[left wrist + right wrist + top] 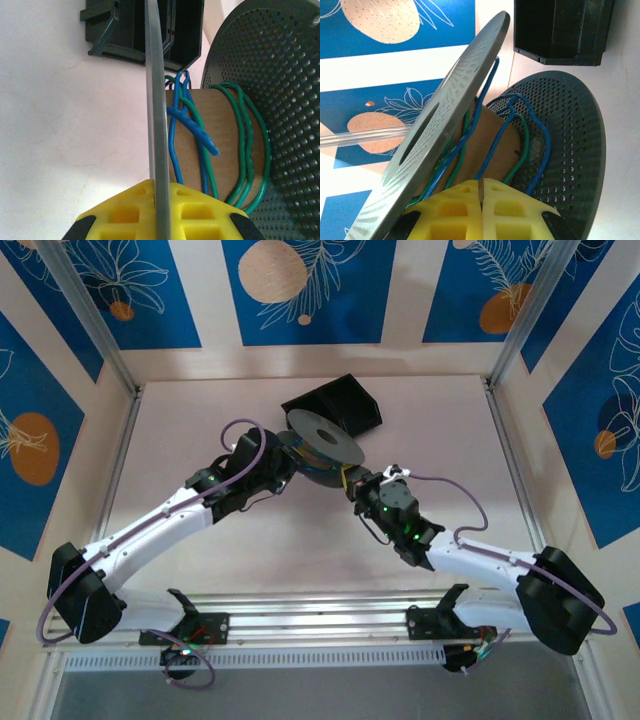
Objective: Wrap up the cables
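Blue and green cables (192, 125) lie in loose turns round the brown cardboard core (225, 135) of a spool with two grey perforated flanges. My left gripper (159, 186) is shut on the thin edge of one flange (156, 100), and the other flange (280, 75) stands to the right. In the top view the spool (322, 443) sits tilted at mid-table between my left gripper (283, 455) and my right gripper (352, 483). My right gripper (481, 181) is shut, and a blue cable (495, 145) runs down off the core straight into the seam of its yellow fingertips. More cables (540, 135) loop against the far flange (575, 150).
A black open box (335, 405) stands just behind the spool, near the back wall; it also appears as the black box (145, 30) and the black box (560, 30) in the wrist views. Metal frame rails (500, 440) border the pale table (200, 410).
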Motion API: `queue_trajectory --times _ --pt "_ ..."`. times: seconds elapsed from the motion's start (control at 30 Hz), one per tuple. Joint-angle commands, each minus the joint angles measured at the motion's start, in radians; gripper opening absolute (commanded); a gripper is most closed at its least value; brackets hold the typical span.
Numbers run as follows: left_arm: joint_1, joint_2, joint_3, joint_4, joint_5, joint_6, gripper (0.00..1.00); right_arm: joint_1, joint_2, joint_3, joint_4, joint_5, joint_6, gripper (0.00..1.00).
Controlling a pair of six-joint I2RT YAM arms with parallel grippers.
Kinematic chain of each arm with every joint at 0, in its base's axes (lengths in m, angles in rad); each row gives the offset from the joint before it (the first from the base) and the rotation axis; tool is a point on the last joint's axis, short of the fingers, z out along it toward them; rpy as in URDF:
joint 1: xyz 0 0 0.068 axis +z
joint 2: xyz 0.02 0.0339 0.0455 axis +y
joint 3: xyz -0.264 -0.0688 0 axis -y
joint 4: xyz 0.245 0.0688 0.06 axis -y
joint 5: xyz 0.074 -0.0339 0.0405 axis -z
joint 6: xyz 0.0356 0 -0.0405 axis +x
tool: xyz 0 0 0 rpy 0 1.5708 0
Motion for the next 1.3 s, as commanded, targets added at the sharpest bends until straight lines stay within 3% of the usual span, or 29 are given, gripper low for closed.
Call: queue_trajectory --times 0.0,0.4,0.67,0.97,1.27 --pt "-0.027 -0.065 0.082 0.149 0.134 0.004 0.0 -0.006 -0.019 0.003 -0.149 0.042 -0.019 0.0" --pt "-0.027 -0.071 0.081 0.11 0.093 0.017 0.0 0.004 -0.085 0.074 -0.256 0.03 -0.116 0.18" --pt "-0.027 -0.085 0.088 0.074 0.047 0.033 0.0 0.039 -0.14 0.123 -0.327 0.055 -0.205 0.23" --pt "-0.028 -0.067 0.125 0.037 0.01 0.07 0.0 0.111 -0.15 0.227 -0.348 0.032 -0.417 0.35" --pt "-0.028 -0.061 0.156 0.013 0.003 0.105 0.0 0.174 -0.142 0.349 -0.393 -0.021 -0.727 0.49"
